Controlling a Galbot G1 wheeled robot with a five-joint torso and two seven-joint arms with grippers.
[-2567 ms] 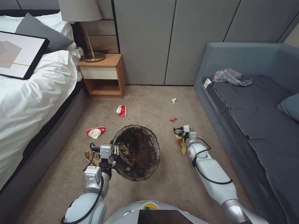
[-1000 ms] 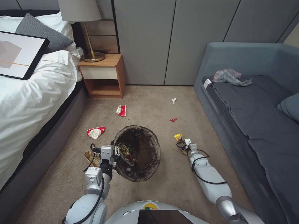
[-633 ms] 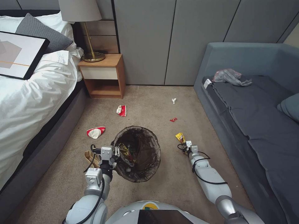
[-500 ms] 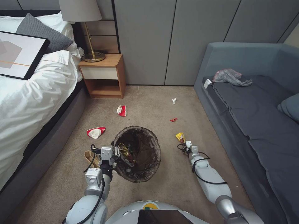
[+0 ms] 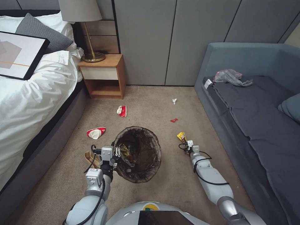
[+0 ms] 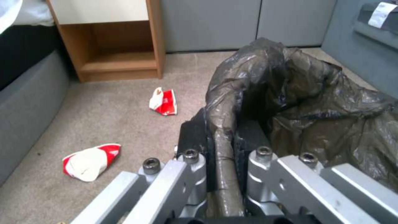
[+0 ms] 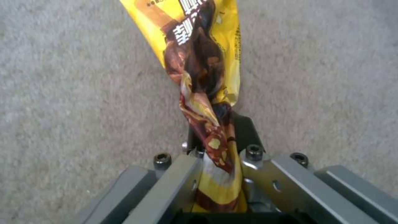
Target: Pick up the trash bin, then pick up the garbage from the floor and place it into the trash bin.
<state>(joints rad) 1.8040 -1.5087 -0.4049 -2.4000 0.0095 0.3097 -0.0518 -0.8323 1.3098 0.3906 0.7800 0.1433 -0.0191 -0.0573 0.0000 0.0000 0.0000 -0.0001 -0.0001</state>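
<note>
Left gripper [image 6: 224,140] is clamped on the trash bin [image 5: 137,154] rim, holding it ready, while right gripper [image 7: 217,140] pinches the yellow wrapper [image 7: 199,62] at the carpet [image 5: 175,187].

Left arm bent low at the robot's left front, left gripper [image 5: 116,155] clamped on the bin [image 5: 147,175] rim, one finger [image 6: 198,137] outside, one inside. Right arm stretched forward and down, right gripper [image 5: 186,145] pinched on a wrapper [image 7: 203,74] at the carpet.
</note>
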